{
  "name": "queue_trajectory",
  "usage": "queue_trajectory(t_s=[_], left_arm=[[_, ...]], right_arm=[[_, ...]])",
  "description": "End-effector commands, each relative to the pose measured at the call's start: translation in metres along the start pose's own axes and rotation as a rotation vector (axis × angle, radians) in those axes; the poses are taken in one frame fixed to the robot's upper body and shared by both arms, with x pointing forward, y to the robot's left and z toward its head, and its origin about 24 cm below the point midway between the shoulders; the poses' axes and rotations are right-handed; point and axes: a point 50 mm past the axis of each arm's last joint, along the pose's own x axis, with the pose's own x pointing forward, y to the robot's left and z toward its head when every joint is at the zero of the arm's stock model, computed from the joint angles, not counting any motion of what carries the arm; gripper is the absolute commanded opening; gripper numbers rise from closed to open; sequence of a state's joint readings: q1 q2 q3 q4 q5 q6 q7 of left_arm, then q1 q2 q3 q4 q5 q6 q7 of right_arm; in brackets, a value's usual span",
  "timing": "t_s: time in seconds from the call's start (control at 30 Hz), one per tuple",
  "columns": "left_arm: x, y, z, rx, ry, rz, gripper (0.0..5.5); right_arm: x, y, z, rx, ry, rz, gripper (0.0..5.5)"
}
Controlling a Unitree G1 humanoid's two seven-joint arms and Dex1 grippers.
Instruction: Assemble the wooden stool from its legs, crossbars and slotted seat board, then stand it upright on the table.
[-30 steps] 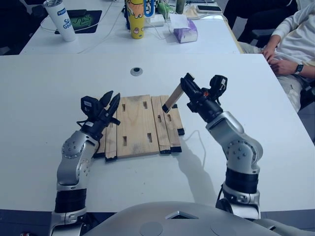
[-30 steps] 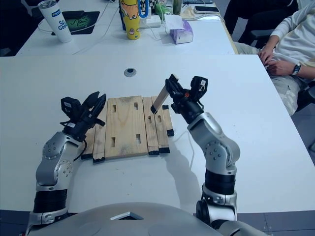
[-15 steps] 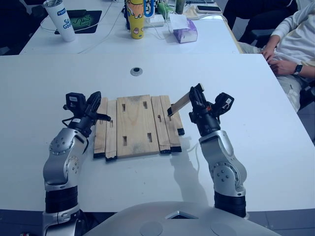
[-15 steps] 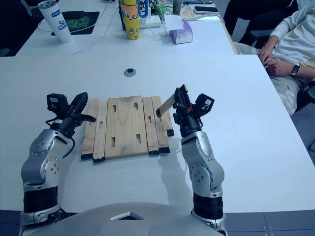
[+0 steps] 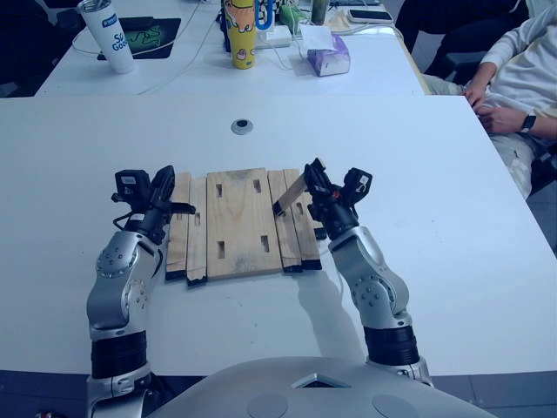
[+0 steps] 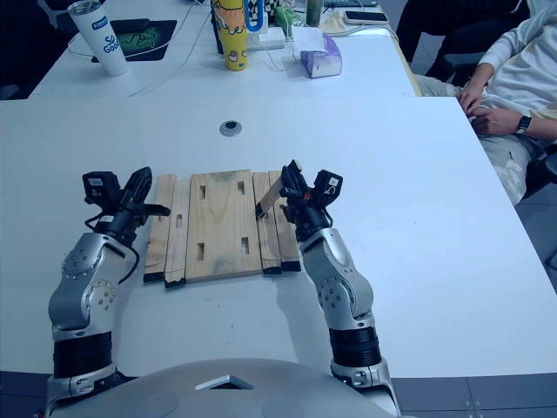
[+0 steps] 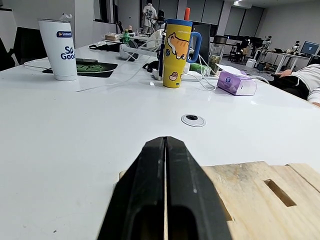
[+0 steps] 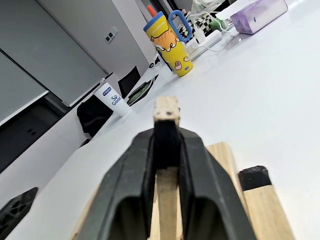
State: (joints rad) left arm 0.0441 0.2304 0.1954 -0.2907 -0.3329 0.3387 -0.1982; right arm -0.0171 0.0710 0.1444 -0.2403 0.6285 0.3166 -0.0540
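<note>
Wooden crossbar point(image 5: 290, 193), clamped in the right end effector point(image 5: 313, 172), now hangs lower, nearer the seat board point(image 5: 237, 222); the left wrist view shows the left end effector point(image 7: 165, 150) clenched empty.

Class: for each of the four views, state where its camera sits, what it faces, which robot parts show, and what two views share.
Left eye: head, looking down at seat board; left gripper and right gripper show.
Right eye: same scene.
Left wrist: behind shut left gripper, facing yellow cup.
Right wrist: behind right gripper clamping wooden bar, facing the cup.
Both wrist views share that cup.
</note>
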Motion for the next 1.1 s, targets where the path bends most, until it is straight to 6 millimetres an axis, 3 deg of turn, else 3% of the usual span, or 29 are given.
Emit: queue_trajectory(t_s=[0.03, 0.23, 0.47, 0.67, 0.93, 1.1], left_arm=[[0.003, 0.0, 0.002, 0.012, -0.009, -0.001, 0.0], [0.005, 0.001, 0.005, 0.025, -0.014, -0.013, 0.0], [0.005, 0.001, 0.007, 0.037, -0.015, -0.018, 0.0], [0.003, -0.001, 0.007, 0.045, -0.016, -0.019, 0.0], [0.001, 0.001, 0.006, 0.053, -0.011, -0.01, 0.0], [-0.002, 0.001, 0.004, 0.052, -0.01, -0.003, 0.0]], right_arm=[[0.005, 0.007, -0.003, 0.021, -0.027, -0.033, 0.44], [0.003, -0.003, -0.015, 0.004, 0.028, -0.136, 0.44], [0.001, -0.014, -0.022, -0.267, 0.125, -0.226, 0.44], [-0.001, -0.008, -0.015, -0.478, 0.109, -0.188, 0.44], [-0.014, -0.01, -0.014, -0.534, 0.145, -0.17, 0.44], [-0.018, -0.022, -0.024, -0.587, 0.186, -0.149, 0.44]])
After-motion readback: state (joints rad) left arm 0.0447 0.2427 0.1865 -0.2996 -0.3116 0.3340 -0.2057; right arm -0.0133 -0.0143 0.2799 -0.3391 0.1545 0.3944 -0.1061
